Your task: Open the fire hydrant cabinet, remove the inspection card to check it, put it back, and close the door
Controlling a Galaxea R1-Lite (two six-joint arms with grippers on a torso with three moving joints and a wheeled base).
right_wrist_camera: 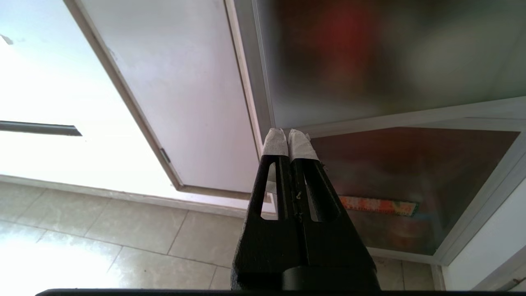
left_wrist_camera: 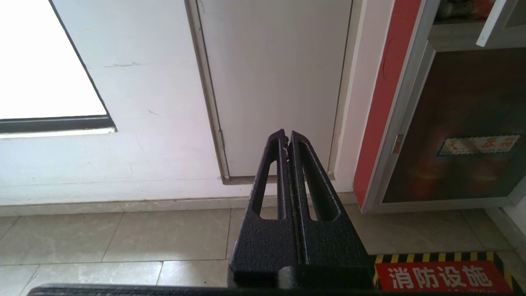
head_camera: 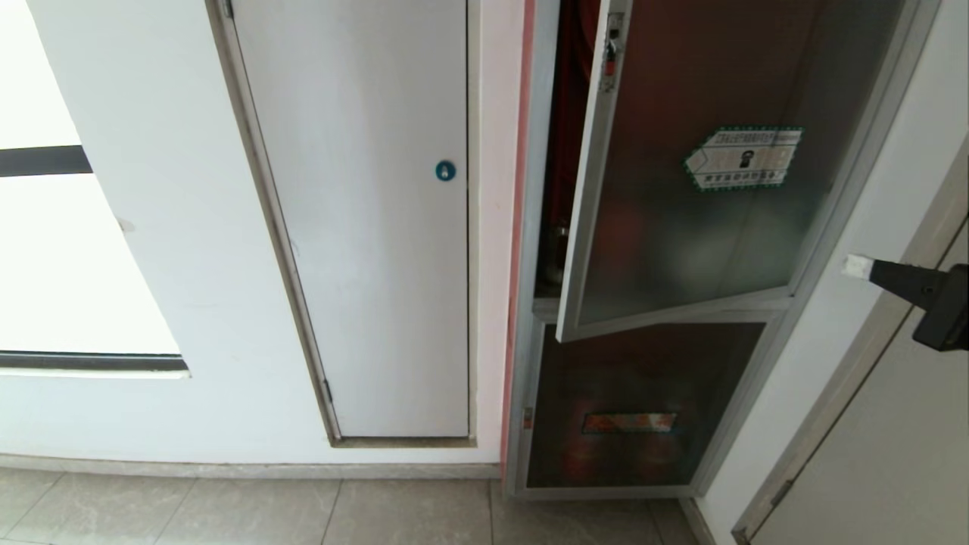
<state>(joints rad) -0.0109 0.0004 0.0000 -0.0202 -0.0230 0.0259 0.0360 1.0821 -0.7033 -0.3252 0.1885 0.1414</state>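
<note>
Looking at the head view, you see the tall silver aluminium-framed fire hydrant cabinet (head_camera: 539, 227) at 1 o'clock, with its large dark tinted glass door (head_camera: 681, 174) in a silver frame standing ajar, swung out from the left edge so a narrow strip of red interior shows. The green-bordered white hexagonal sticker (head_camera: 746, 157) sits on the glass at upper right, and the small metal latch (head_camera: 610, 57) is at 12 o'clock on the door's free edge. Below it the smaller glass door with a red label strip (head_camera: 628, 422) is shut. The inspection card isn't visible to you in any view.

Your right gripper (head_camera: 859, 266) comes in at 3 o'clock, well apart from the door, its white-taped fingertips (right_wrist_camera: 287, 142) pressed together with nothing between them. In the right wrist view it points toward the lower corner of the ajar door.

Your left gripper (left_wrist_camera: 287, 137) is closed and empty, pointing at the plain white door with the blue round lock (head_camera: 445, 170), which sits at 9 o'clock from the cabinet. Grey floor tiles (head_camera: 227, 511) run along 6 o'clock.
</note>
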